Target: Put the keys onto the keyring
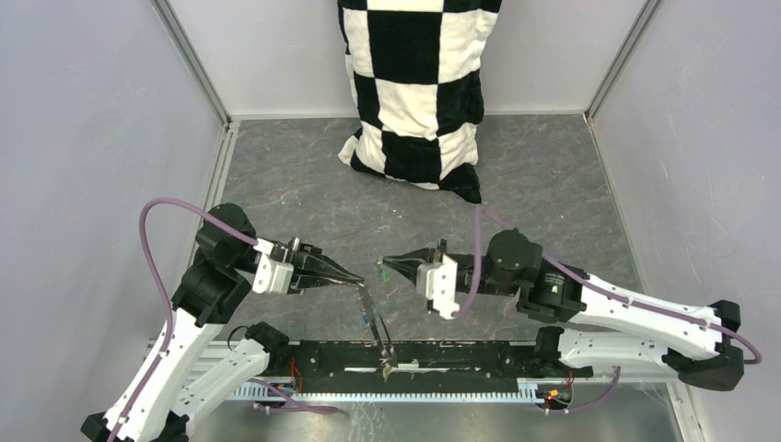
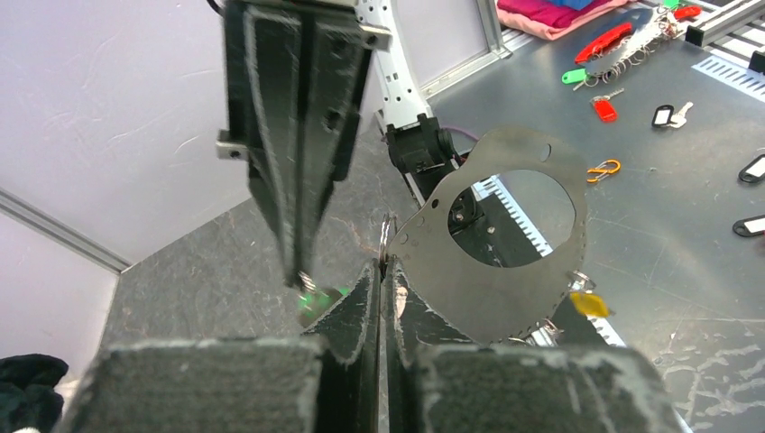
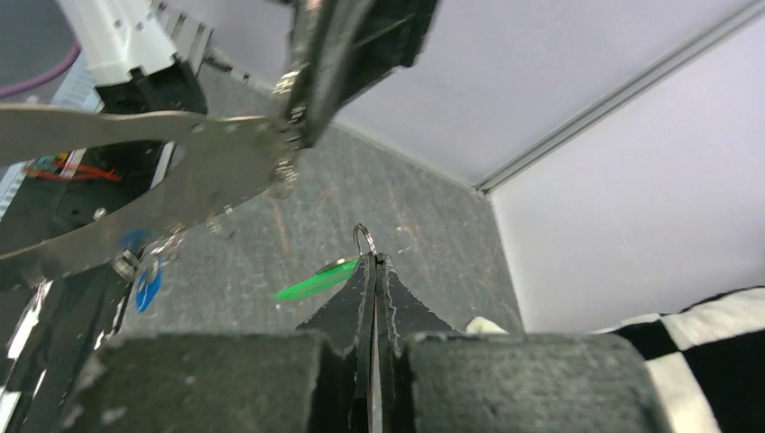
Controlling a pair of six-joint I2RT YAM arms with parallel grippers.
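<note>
- Top external view: left gripper [image 1: 353, 278] is pinched shut on the flat metal plate [image 2: 387, 236] of the keyring [image 1: 375, 327]. The plate sticks out from its tips.
- Blue key [image 1: 368, 319] and yellow key [image 2: 586, 304] sit at the plate's edge.
- Green key [image 1: 379, 271] is just beside the left tips.
- Right gripper [image 1: 387, 265] is clamped on the green key's ring [image 3: 364, 238].

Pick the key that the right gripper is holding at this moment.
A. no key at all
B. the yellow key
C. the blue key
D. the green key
D: the right gripper is shut on the small ring of the green key, while the blue key and the yellow key hang at the keyring held by the left gripper.
</note>
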